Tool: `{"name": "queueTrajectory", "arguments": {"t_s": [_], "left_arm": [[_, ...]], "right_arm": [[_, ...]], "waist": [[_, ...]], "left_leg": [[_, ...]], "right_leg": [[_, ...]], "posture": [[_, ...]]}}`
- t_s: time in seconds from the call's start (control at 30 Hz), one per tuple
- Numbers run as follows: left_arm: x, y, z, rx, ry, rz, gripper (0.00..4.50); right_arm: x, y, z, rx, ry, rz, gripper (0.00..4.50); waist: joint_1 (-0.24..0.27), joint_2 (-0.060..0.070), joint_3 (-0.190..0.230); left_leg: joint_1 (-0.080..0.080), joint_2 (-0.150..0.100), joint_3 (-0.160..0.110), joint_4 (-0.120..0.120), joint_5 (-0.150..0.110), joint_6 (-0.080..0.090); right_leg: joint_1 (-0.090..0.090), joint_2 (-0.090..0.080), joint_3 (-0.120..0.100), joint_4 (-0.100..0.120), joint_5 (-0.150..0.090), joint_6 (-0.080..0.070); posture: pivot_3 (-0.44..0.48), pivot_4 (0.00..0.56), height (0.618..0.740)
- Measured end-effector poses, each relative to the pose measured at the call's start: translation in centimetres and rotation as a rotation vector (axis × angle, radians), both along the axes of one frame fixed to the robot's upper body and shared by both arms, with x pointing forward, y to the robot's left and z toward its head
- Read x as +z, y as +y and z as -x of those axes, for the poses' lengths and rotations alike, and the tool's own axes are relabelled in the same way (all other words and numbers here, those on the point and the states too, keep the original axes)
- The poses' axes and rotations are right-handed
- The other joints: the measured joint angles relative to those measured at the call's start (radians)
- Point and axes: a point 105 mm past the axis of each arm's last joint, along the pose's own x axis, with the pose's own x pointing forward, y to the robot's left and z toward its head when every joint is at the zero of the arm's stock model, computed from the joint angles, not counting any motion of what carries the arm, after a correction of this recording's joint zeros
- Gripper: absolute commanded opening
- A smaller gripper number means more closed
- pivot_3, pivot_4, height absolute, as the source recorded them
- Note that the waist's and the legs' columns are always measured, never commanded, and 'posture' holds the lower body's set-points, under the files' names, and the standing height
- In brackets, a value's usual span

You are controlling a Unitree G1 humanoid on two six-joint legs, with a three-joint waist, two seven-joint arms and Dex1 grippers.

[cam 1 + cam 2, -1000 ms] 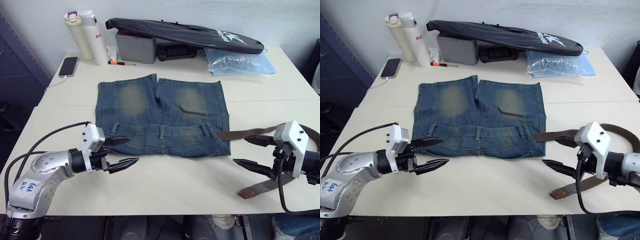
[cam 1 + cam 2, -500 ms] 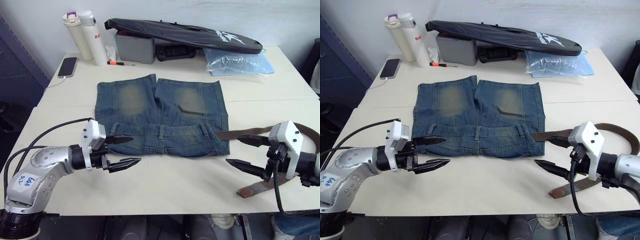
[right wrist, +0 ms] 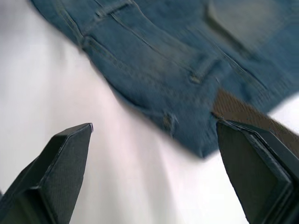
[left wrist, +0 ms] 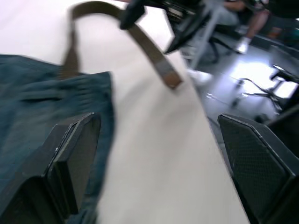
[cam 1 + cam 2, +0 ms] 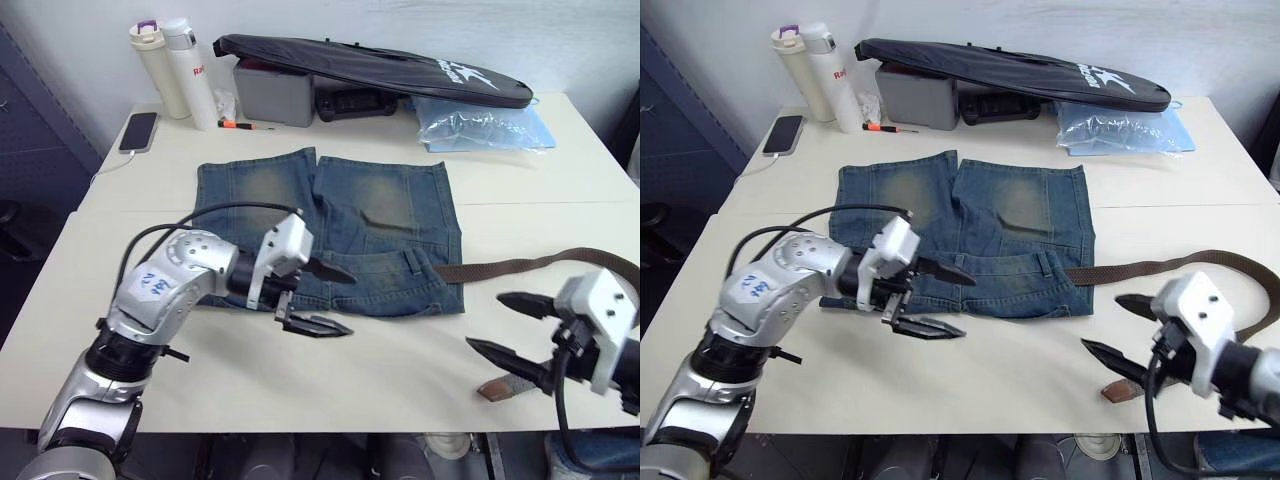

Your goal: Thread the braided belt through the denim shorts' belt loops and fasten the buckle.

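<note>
Hovering with fingers spread, left gripper (image 5: 322,298) and right gripper (image 5: 508,326) hold nothing; belt (image 5: 520,267) probably unthreaded, so shorts (image 5: 330,215) may be dragged.

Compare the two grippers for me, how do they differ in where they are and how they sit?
The left gripper hangs over the waistband edge of the denim shorts; the right gripper is off the shorts, by the braided belt. The left gripper points toward the robot's right, the right gripper toward its left. Both are open and hold nothing.
</note>
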Motion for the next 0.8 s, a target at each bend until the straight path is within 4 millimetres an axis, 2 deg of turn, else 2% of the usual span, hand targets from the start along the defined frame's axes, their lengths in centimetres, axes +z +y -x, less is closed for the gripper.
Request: {"name": "queueTrajectory", "arguments": {"t_s": [0.13, 0.2, 0.23, 0.3, 0.43, 0.53, 0.67, 0.8], "left_arm": [[-1.1, -0.8, 0.1, -0.129, -0.024, -0.077, 4.39], [-1.5, -0.9, 0.1, -0.166, -0.056, -0.116, 4.39], [-1.3, -0.8, 0.0, -0.179, -0.061, -0.125, 4.39], [-1.1, -0.7, 0.0, -0.185, -0.067, -0.13, 4.39], [-1.4, -0.7, 0.6, -0.196, -0.078, -0.144, 4.39], [-2.2, -0.3, 1.1, -0.16, -0.054, -0.155, 4.39], [-2.7, 0.1, 1.7, -0.094, -0.053, -0.162, 4.39], [-2.2, 0.6, 2.2, -0.049, -0.052, -0.158, 4.39]], "right_arm": [[0.2, -2.9, 3.0, -0.151, 0.07, 0.032, 4.49], [-0.4, -4.1, 4.8, -0.196, 0.157, 0.069, 4.49], [-0.6, -4.7, 6.0, -0.205, 0.215, 0.106, 4.49], [-0.2, -4.9, 6.5, -0.171, 0.228, 0.161, 4.49], [-0.4, -4.4, 5.9, 0.003, 0.226, 0.338, 4.49], [-1.7, -4.1, 4.6, 0.142, 0.195, 0.427, 4.49], [-3.8, -5.4, 2.5, 0.221, 0.163, 0.494, 4.49], [-5.6, -6.6, 0.6, 0.257, 0.151, 0.533, 4.49]], "waist": [[0.003, -0.003, 0.002], [0.002, -0.003, 0.002], [0.002, -0.003, 0.002], [-0.009, -0.004, 0.002], [-0.03, -0.005, 0.003], [-0.039, -0.006, 0.003], [-0.041, -0.006, 0.003], [-0.041, -0.006, 0.003]], "left_leg": [[0.0, 0.001, 0.0, 0.004, -0.001, 0.001], [0.0, 0.002, 0.002, 0.005, -0.004, 0.007], [-0.001, 0.002, 0.002, 0.005, -0.005, 0.008], [-0.001, 0.003, 0.004, 0.006, -0.007, 0.008], [0.0, 0.004, 0.005, 0.005, -0.008, 0.009], [0.001, 0.003, 0.005, 0.006, -0.008, 0.008], [0.001, 0.002, 0.005, 0.008, -0.006, 0.005], [0.001, 0.002, 0.006, 0.009, -0.007, 0.006]], "right_leg": [[0.0, 0.001, 0.0, -0.003, -0.001, -0.003], [0.0, 0.001, 0.0, -0.004, -0.005, -0.01], [0.0, 0.001, 0.0, -0.004, -0.011, -0.019], [0.002, 0.001, 0.001, -0.004, -0.011, -0.02], [0.003, 0.001, 0.002, -0.003, -0.011, -0.018], [0.002, 0.001, 0.005, 0.001, -0.003, -0.001], [0.002, 0.002, 0.007, 0.001, -0.003, 0.0], [0.002, 0.002, 0.009, 0.002, -0.003, 0.0]], "posture": [[0.0, 0.15, 0.74], [0.0, 0.15, 0.74], [0.0, 0.15, 0.74], [0.0, 0.15, 0.74], [0.0, 0.15, 0.74], [0.0, 0.15, 0.74], [0.0, 0.15, 0.74], [0.0, 0.15, 0.74]]}}
